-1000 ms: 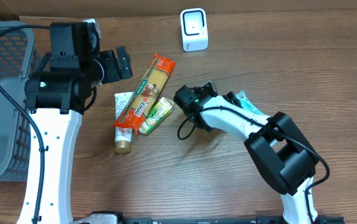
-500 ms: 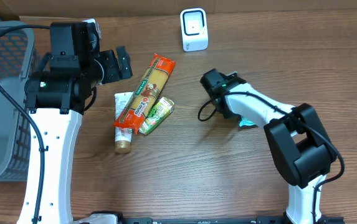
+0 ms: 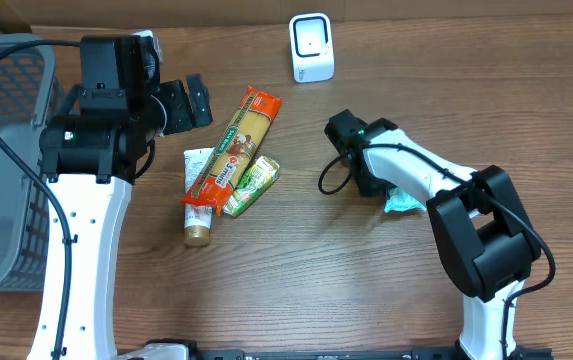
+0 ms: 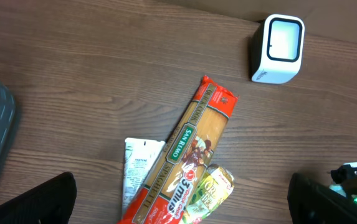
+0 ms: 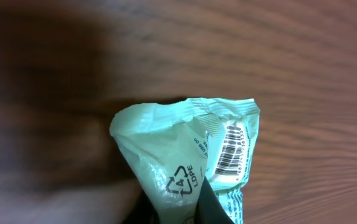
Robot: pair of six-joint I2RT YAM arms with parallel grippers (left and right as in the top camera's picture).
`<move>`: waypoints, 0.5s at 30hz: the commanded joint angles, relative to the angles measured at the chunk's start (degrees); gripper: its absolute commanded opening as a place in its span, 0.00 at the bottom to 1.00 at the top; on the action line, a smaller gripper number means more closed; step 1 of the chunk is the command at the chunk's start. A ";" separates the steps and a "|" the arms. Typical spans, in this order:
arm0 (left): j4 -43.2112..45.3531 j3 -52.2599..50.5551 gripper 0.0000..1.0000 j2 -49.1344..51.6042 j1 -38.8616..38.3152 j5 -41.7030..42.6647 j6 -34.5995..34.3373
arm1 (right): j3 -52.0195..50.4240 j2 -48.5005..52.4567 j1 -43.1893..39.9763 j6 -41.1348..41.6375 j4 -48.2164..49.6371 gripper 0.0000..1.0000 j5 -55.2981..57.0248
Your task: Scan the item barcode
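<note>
Mint-green packet [image 5: 166,149] (barcode [image 5: 231,152] showing) pinched by right pincer [image 5: 177,208].

- A brown wood-grain surface [image 3: 296,300] is filling the views, lying under soft, even light.
- A tan strip [image 3: 216,10] is running along its far edge.

Wooden table [image 3: 296,290] bearing scanner [image 3: 312,47], tube [image 3: 198,215], spaghetti [image 3: 234,145]

We are holding our left gripper [image 3: 199,100] wide open, while our right gripper [image 5: 178,209] is pinching the green packet [image 5: 169,146] tightly.
</note>
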 commanded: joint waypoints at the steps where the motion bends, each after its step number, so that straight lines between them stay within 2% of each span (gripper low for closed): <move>1: 0.04 0.48 1.00 0.02 -0.02 -0.72 -0.74 | 6.34 -0.94 -0.04 -1.38 -2.95 0.04 -19.78; 4: 0.04 0.48 1.00 0.02 -0.02 -0.74 -0.74 | 10.25 -4.11 -0.46 -6.73 -3.76 0.04 -37.83; 8: 0.07 0.48 1.00 0.02 -0.02 -0.72 -0.74 | 10.71 -7.04 -3.02 -10.88 0.61 0.04 -65.44; 12: 0.07 0.48 1.00 0.02 -0.02 -0.72 -0.74 | 6.75 -6.14 -5.60 -10.97 6.75 0.04 -80.74; 15: 0.07 0.48 1.00 0.02 -0.02 -0.74 -0.74 | 2.69 -4.37 -7.10 -8.81 11.15 0.04 -84.54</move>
